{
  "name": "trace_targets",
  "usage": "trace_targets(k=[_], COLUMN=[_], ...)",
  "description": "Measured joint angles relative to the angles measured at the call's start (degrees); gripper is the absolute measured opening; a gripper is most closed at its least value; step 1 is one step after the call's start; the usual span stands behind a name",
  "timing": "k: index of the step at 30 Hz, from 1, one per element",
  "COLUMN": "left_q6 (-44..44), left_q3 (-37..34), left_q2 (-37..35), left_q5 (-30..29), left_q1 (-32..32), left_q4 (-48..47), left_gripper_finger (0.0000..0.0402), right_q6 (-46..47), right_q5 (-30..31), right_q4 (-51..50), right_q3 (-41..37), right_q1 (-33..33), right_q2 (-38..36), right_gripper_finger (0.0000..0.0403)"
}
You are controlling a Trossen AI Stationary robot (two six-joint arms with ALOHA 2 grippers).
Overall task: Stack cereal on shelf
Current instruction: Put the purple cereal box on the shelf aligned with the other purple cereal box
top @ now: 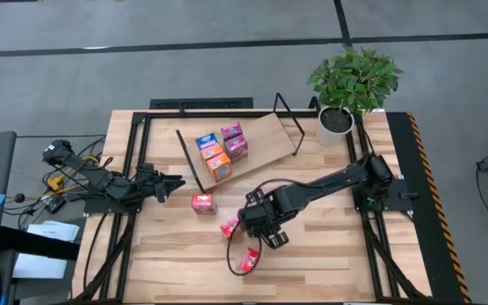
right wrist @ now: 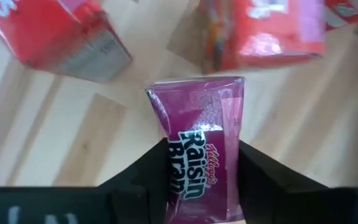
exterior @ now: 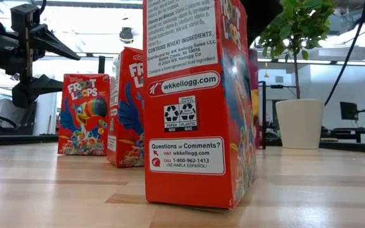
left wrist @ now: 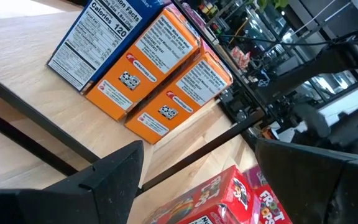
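Note:
The tilted plywood shelf [top: 265,135] stands at the table's far middle. Blue [top: 205,141], orange [top: 218,163] and magenta [top: 234,140] cereal boxes stand on it. Three red boxes [top: 202,202] [top: 230,227] [top: 246,260] stand or lie on the tabletop in front of it. My right gripper [top: 265,227] hovers by them, shut on a magenta Raisin Bran box [right wrist: 197,143]. My left gripper [top: 174,184] is open and empty, left of the shelf's near corner. Its wrist view shows the blue box [left wrist: 92,37], the orange boxes [left wrist: 160,74] and a red box [left wrist: 229,199]. My right gripper pinches the magenta box's two long side edges [right wrist: 166,155] between its two fingers [right wrist: 260,177], the printed face toward the wrist camera. The fingers come from above, pointing down. The box's free end [right wrist: 194,87] sticks out beyond them toward the tabletop; whether it touches the wood I cannot tell.
A potted plant [top: 350,85] stands at the far right corner, beside the shelf's black rod frame [top: 291,123]. Another rod frame [top: 191,161] bounds the shelf's left end. In the low view one red box [exterior: 198,107] stands very near the camera. Bare wood lies at the near right [top: 337,254].

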Motion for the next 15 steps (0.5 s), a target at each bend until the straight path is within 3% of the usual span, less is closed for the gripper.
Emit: trace_targets(k=[15], left_q6=[0.3], left_q3=[0.0], left_q2=[0.0], left_q5=[-0.3], left_q1=[0.0], left_q4=[0.0], left_gripper_finger=[0.03], right_q6=[-12.9], right_q5=[1.7], right_q4=[-0.6], right_q3=[1.1], right_q1=[-17.6], right_q2=[-7.3], right_gripper_finger=[0.0173])
